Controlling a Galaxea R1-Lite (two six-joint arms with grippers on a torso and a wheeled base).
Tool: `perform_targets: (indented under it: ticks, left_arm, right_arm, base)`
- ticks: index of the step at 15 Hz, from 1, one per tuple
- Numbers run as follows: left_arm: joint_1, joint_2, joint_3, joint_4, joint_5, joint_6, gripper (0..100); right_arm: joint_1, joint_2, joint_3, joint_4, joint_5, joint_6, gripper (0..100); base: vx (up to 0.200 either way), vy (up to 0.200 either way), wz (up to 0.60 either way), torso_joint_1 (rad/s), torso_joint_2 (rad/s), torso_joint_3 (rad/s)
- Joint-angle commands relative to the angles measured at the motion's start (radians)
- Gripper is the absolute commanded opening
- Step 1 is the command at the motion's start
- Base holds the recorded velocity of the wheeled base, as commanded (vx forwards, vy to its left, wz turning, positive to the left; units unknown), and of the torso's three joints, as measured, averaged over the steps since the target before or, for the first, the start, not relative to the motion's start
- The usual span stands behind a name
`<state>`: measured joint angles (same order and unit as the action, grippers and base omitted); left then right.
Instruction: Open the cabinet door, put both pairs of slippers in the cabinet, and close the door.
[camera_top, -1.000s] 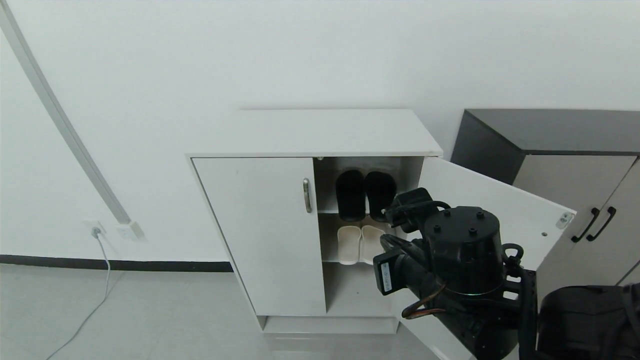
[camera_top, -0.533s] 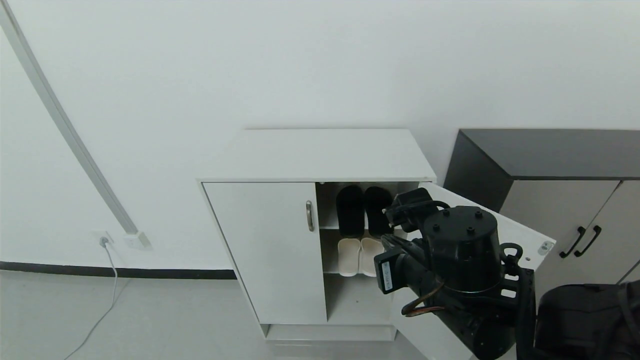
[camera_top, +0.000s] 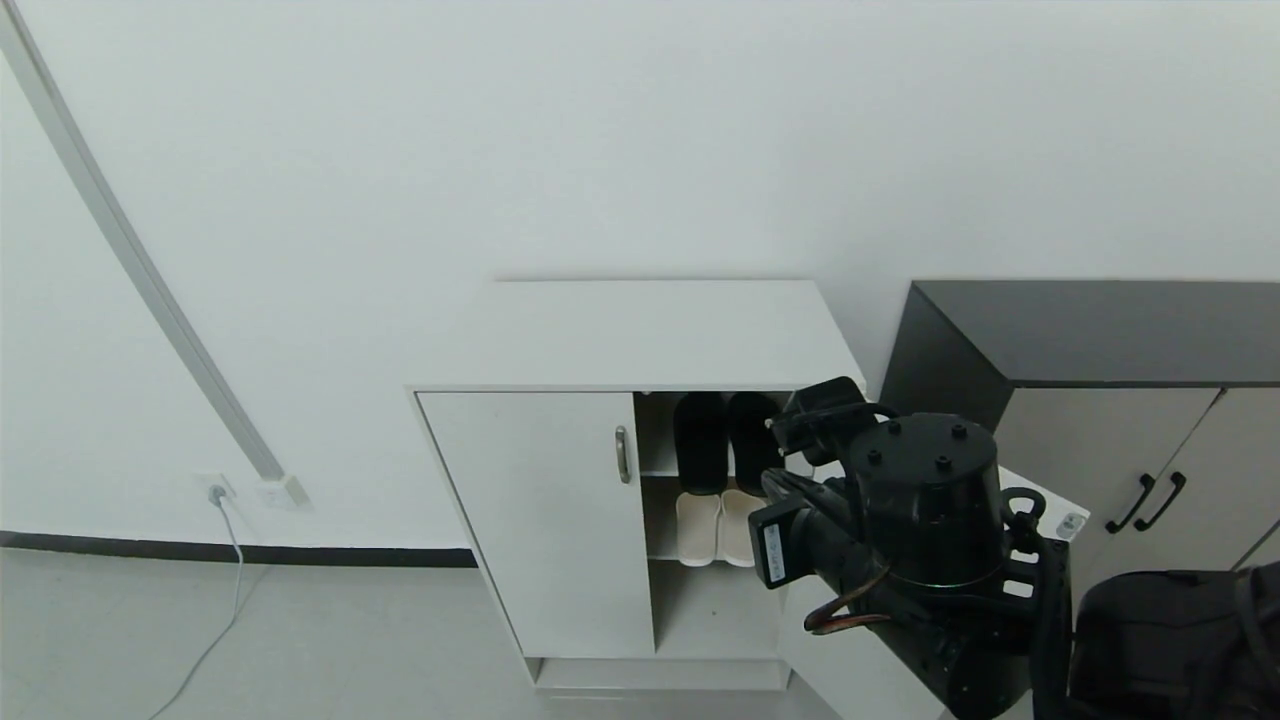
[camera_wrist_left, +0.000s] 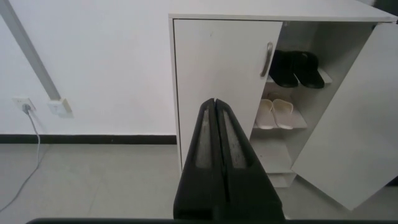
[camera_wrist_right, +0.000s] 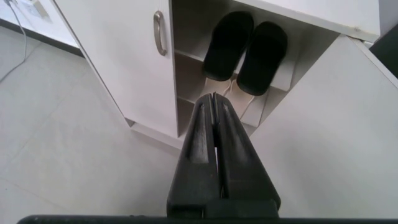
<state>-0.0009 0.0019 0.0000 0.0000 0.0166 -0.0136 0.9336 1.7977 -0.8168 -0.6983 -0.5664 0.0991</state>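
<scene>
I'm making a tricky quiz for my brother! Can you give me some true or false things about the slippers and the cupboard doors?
1. The black slippers sit on the shelf above the white slippers. True.
2. The right door is shut. False: it stands open.
3. The left pincer holds a slipper. False: it is shut with nothing in it.
4. The left door is shut. True.
5. The right pincer is wide open. False: it is shut.

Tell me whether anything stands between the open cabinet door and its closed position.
Likely the right claw: shut, it sits by the inner side of the open door, before the opening, seemingly in the door's swing. The black slippers and white slippers lie on shelves inside.
</scene>
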Motion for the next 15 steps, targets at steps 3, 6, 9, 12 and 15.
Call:
perform_targets:
  ticks: [3, 6, 9, 12, 15]
  left_arm:
    - [0.001, 0.0, 0.0, 0.0, 0.0, 0.0, 0]
    - [-0.001, 0.0, 0.0, 0.0, 0.0, 0.0, 0]
    - [-0.001, 0.0, 0.0, 0.0, 0.0, 0.0, 0]
    - [0.001, 0.0, 0.0, 0.0, 0.0, 0.0, 0]
    - [-0.001, 0.0, 0.0, 0.0, 0.0, 0.0, 0]
  right_arm:
    - [-0.001, 0.002, 0.005, -0.001, 0.003, -0.003, 0]
    - [-0.001, 0.002, 0.01, -0.001, 0.005, -0.003, 0]
    - [-0.001, 0.003, 0.01, -0.001, 0.005, -0.003, 0]
    - [-0.013, 0.008, 0.008, -0.001, 0.003, -0.007, 0]
    - [-0.022, 0.012, 0.01, -0.033, -0.004, -0.024, 0]
  base:
    - [0.0, 0.0, 0.0, 0.0, 0.0, 0.0]
    - [0.0, 0.0, -0.4, 0.0, 0.0, -0.002]
    - [0.0, 0.0, -0.6, 0.001, 0.0, 0.001]
    - [0.0, 0.0, -0.6, 0.004, 0.0, 0.001]
    - [0.0, 0.0, -0.2, 0.002, 0.0, 0.001]
